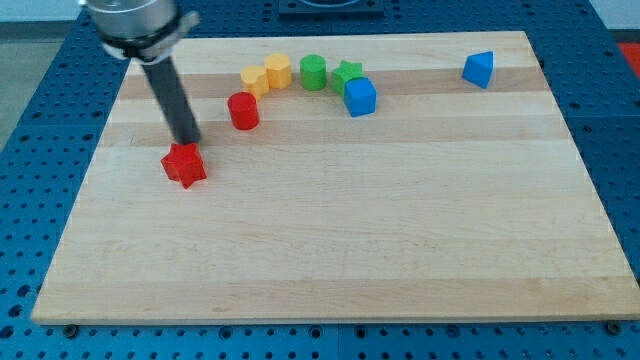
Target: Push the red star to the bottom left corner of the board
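The red star (184,164) lies on the wooden board (330,250) at the view's left, about midway between top and bottom. My tip (189,141) is right at the star's upper edge, touching or nearly touching it. The rod rises up and to the left from there to the arm's body at the view's top left.
A red cylinder (243,111) sits up and right of the star. Further up are two yellow blocks (266,76), a green cylinder (313,72), a green star (347,73) and a blue cube (360,96). Another blue block (479,69) sits near the top right.
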Available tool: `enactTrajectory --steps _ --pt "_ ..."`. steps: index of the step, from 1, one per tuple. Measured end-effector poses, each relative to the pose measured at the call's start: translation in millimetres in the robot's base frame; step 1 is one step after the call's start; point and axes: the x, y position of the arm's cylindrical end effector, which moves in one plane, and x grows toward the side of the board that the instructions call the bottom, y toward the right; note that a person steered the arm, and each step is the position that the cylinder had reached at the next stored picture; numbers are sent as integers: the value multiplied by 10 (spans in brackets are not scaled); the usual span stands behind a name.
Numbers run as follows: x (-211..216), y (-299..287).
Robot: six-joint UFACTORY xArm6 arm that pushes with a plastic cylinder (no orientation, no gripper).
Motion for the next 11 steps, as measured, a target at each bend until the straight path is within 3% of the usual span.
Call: enactTrajectory --steps 3,6,8,11 --pt "146 -115" --pt "992 -968" --pt "210 -517" --pt "278 -188"
